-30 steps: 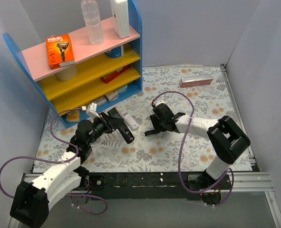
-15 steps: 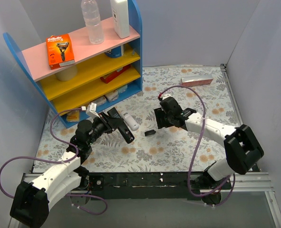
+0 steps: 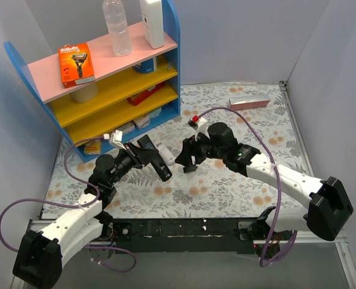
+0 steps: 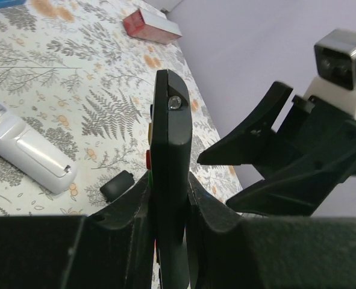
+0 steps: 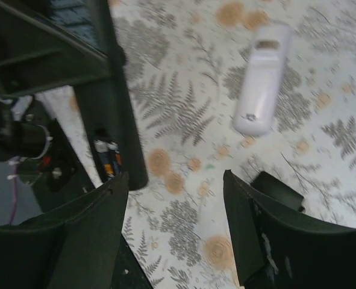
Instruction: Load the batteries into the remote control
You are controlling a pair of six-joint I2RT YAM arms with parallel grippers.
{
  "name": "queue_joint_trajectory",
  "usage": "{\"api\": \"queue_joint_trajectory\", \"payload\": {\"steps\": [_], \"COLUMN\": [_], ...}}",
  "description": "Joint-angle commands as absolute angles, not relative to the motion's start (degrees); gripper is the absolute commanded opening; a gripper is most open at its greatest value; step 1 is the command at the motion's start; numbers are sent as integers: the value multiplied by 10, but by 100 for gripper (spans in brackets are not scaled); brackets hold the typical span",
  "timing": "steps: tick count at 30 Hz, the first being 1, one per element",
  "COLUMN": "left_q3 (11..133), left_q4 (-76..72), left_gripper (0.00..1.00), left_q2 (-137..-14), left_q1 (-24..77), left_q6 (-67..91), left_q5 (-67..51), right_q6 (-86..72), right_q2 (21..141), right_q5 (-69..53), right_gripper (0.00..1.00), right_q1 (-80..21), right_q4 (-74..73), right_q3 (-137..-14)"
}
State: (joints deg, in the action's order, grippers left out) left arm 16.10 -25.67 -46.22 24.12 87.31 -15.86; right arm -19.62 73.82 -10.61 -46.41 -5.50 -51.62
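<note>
Batteries [image 5: 107,158], two cells side by side, sit in the open compartment of the black remote [image 5: 105,114], and their long axes run along the remote's own length. In your right wrist view they lie just past the tip of the finger on the left of that view, outside the gap, at the end of the remote nearest that finger.

Your right gripper [image 5: 174,180] stands wide apart, with only the flowered table [image 5: 184,126] showing between its fingers. Your left gripper [image 4: 167,186] is clamped tight on the black remote. The remote rises edge-on from between its fingers, with its far end pointing away from them towards the right gripper.

A white remote [image 5: 262,78] lies flat beyond the right fingers. A small black piece [image 5: 278,189] rests beside the other right finger.
</note>
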Motion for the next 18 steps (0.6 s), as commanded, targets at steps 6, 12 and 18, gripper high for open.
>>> {"api": "queue_joint_trajectory", "payload": {"steps": [6, 12, 18], "left_q3": [140, 142, 149], "left_q4": [-430, -489, -506], "left_gripper": [0, 0, 0], "left_q2": [-453, -472, -483], "left_q1": [239, 239, 239], "left_q6": [866, 882, 893], "left_q5": [-255, -295, -299], "right_q6": [-160, -160, -170], "right_q2": [718, 742, 758], "right_q5": [-335, -383, -410], "right_gripper": [74, 75, 76], "right_q1": [-462, -462, -469], "right_q4": [82, 83, 99], "right_q3": [-512, -526, -531]}}
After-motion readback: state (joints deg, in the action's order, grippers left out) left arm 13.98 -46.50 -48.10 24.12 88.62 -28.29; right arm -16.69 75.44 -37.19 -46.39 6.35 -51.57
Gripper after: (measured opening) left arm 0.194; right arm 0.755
